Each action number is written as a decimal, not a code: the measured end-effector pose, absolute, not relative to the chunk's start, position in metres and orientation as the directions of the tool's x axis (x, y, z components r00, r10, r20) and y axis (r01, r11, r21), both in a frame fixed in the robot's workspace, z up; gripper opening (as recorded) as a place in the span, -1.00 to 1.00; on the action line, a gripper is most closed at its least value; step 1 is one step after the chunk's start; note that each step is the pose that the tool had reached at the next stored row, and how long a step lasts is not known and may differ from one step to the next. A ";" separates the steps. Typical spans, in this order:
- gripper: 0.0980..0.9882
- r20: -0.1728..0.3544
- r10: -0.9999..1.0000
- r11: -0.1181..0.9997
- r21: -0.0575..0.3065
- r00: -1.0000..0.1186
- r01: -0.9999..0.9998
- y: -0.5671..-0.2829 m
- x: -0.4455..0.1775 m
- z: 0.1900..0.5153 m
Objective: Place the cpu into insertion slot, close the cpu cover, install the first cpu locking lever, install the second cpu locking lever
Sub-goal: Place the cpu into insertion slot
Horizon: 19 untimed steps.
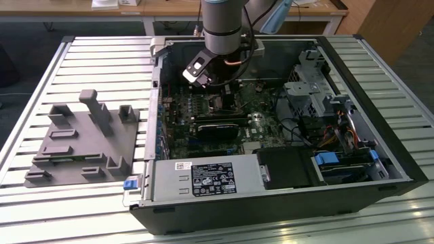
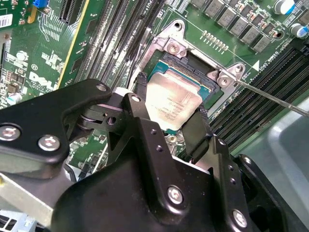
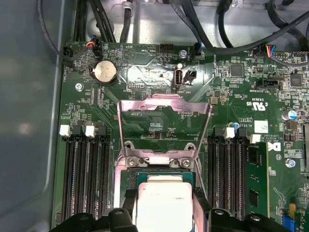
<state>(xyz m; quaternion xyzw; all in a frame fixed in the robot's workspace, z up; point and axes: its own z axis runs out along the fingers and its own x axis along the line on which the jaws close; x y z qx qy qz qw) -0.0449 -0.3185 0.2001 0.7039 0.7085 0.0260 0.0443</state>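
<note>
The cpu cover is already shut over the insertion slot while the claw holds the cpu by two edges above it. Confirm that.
Wrong about the cover. In the first wrist view the cpu cover stands open, swung up off the insertion slot. The rest holds: the claw holds the cpu by two edges above the insertion slot.

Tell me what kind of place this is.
Probably a robotics lab bench: an open computer case lies on a slatted metal table, the arm's pincer holds the cpu inside, desks behind.
</note>
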 end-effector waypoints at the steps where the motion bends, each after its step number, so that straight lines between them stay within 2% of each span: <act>1: 0.00 -0.026 1.000 0.008 0.099 -0.005 0.995 -0.318 -0.045 0.200; 19: 0.00 -0.026 1.000 0.007 0.099 -0.004 0.995 -0.318 -0.045 0.196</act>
